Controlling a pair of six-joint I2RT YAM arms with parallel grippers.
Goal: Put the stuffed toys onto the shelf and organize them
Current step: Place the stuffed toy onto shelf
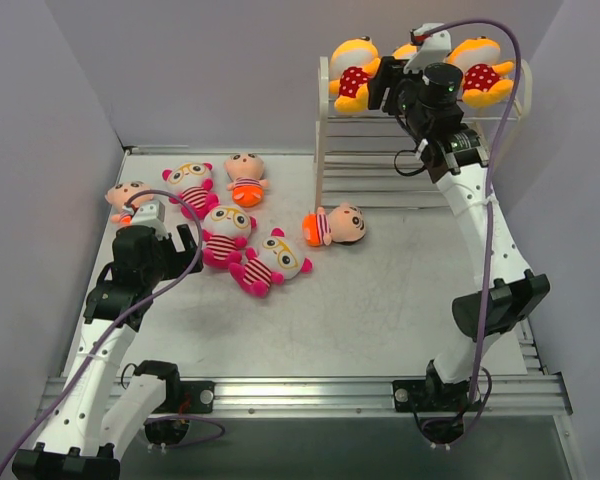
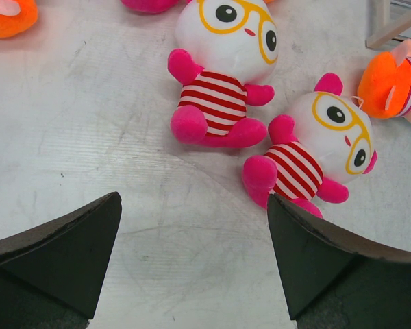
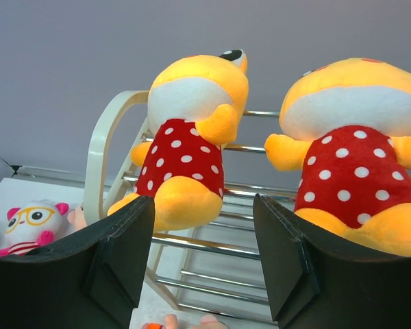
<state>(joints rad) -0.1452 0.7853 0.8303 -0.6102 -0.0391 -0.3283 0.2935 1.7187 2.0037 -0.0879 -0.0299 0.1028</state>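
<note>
The yellow dolls [image 1: 352, 78] sit on top of the shelf [image 1: 325, 120]; six other dolls [image 1: 225, 235] lie on the table [image 1: 400, 300]. The right gripper [image 3: 204, 205], half open and holding nothing, is just beside one yellow doll. A bump could tip that doll off the thin rods [image 3: 205, 245]. The left gripper [image 2: 193, 199], wide open and holding nothing, has room over the table.

- Top camera: high above the grey table's [image 1: 380, 310] near edge, overlooking the white three-tier wire shelf [image 1: 370, 165].
- Left wrist: close over the table [image 2: 89, 103], left of the shelf.
- Right wrist: close at the shelf's [image 3: 96, 164] top tier, seen nearly level.

white table [image 1: 380, 315], grey walls [image 1: 230, 70]
</note>
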